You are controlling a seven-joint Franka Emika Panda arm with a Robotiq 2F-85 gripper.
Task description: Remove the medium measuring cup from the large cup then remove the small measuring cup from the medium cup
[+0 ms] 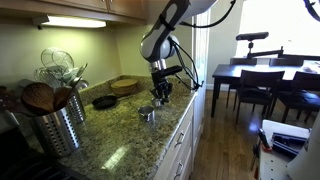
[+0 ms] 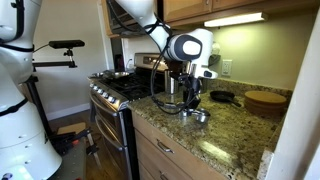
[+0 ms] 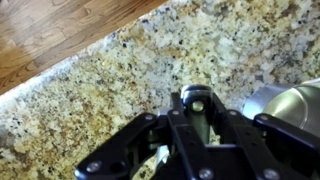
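Observation:
In the wrist view my gripper is shut on the flat steel handle of a measuring cup, whose rounded end with a hole sticks out between the fingers. The bowl of that cup is hidden under the gripper, so I cannot tell which size it is. A wider shiny steel measuring cup sits on the granite counter just to the right. In both exterior views the gripper hangs low over the counter's front part, with a steel cup on the counter beside it.
The granite counter edge runs diagonally, with wood floor beyond. A ribbed steel utensil holder stands near the camera. A black skillet and a wooden board lie further back. A stove adjoins the counter.

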